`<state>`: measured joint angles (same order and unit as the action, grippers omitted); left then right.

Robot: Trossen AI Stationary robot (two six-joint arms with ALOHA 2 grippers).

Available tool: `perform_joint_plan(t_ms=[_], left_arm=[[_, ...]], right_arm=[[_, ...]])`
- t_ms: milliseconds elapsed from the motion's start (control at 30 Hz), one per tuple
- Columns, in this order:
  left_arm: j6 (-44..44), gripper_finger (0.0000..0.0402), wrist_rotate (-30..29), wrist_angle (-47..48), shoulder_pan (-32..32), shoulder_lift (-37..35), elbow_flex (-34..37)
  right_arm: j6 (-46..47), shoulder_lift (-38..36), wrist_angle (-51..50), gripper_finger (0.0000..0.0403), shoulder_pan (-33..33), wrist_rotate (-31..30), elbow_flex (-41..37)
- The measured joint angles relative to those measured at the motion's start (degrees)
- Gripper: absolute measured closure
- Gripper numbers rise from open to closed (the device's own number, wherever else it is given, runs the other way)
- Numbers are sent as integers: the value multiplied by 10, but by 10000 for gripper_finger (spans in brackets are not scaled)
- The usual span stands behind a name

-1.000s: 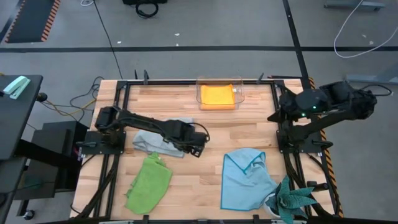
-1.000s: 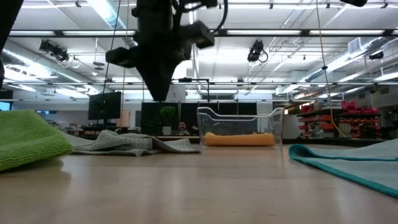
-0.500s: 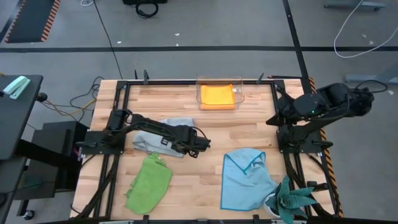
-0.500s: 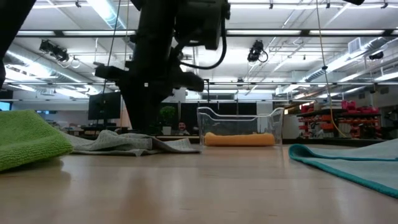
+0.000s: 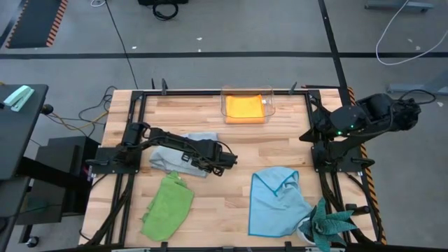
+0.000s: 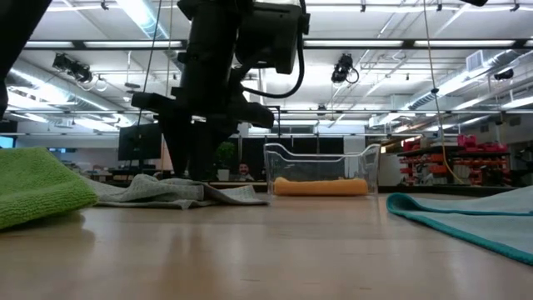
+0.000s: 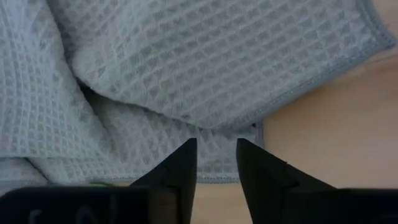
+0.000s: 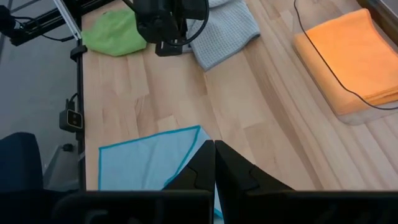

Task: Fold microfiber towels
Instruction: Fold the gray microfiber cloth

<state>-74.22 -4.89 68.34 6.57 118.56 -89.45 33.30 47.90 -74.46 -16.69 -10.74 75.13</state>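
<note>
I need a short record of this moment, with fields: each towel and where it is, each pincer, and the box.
grey towel: crumpled, left of the table's middle
left pincer: low over the grey towel's edge, fingers slightly apart, nothing gripped
right pincer: shut, empty, waiting at the table's right side
orange towel: folded, inside the clear box, far edge
green towel: crumpled, near left
blue towel: partly folded, near right
</note>
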Motion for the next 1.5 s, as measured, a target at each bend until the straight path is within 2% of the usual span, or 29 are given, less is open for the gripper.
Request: perform_joint_plan(t_ms=[100, 267, 467, 967, 1233, 1500], left_arm=[[5, 260, 2, 0, -7, 0, 0], [34, 238, 44, -17, -16, 0, 0], [48, 234, 81, -23, -15, 0, 0], [59, 266, 112, -8, -30, 55, -2], [58, 285, 78, 12, -33, 52, -1], [49, 329, 70, 16, -32, 52, -1]], right_arm=[[0, 0, 0, 391, 0, 0, 0], [0, 0, 0, 391, 0, 0, 0], [-3, 0, 0, 391, 0, 0, 0], [-15, 0, 0, 391, 0, 0, 0], [-24, 0, 0, 391, 0, 0, 0], [-24, 0, 0, 391, 0, 0, 0]])
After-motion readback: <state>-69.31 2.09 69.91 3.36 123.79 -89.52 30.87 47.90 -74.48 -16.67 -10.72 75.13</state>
